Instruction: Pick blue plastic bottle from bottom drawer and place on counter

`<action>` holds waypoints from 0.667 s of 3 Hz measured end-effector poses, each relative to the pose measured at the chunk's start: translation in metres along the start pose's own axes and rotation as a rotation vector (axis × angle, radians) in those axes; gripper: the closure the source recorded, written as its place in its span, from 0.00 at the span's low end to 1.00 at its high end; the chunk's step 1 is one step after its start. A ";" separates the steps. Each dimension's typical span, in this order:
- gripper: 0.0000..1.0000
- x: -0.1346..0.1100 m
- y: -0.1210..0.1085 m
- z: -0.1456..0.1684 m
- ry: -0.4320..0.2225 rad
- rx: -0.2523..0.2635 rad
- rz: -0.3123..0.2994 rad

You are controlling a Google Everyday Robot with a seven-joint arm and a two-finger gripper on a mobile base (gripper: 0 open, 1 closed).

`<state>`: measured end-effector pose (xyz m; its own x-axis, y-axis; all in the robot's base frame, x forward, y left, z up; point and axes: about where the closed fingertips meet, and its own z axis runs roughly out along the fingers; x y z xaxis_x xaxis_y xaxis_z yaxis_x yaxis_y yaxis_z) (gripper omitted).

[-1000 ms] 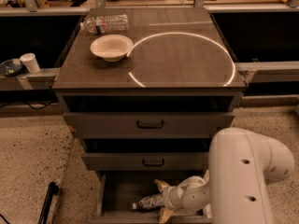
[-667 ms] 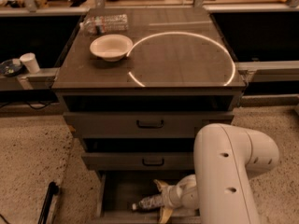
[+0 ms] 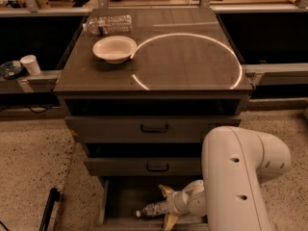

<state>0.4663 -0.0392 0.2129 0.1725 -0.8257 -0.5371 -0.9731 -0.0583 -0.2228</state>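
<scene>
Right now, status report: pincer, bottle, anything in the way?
Pincer in bottom drawer, open, straddling blue plastic bottle. Bottle lying flat, not lifted. Bowl and clear bottle on counter.

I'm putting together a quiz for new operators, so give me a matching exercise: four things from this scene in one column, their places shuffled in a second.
Things
1. blue bottle
2. white bowl
3. clear water bottle
4. white cup

Places
A. on the ledge left of the cabinet
B. lying at the back left corner of the counter
C. in the open bottom drawer, between the spread jaws of the gripper
D. on the counter, left of its white arc

Pairs: 1-C, 2-D, 3-B, 4-A
</scene>
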 end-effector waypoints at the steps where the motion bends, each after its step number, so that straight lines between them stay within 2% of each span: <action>1: 0.05 -0.016 0.004 -0.023 0.007 0.003 -0.003; 2: 0.03 -0.035 0.010 -0.043 0.022 -0.011 -0.022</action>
<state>0.4443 -0.0350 0.2646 0.1906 -0.8365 -0.5137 -0.9707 -0.0826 -0.2255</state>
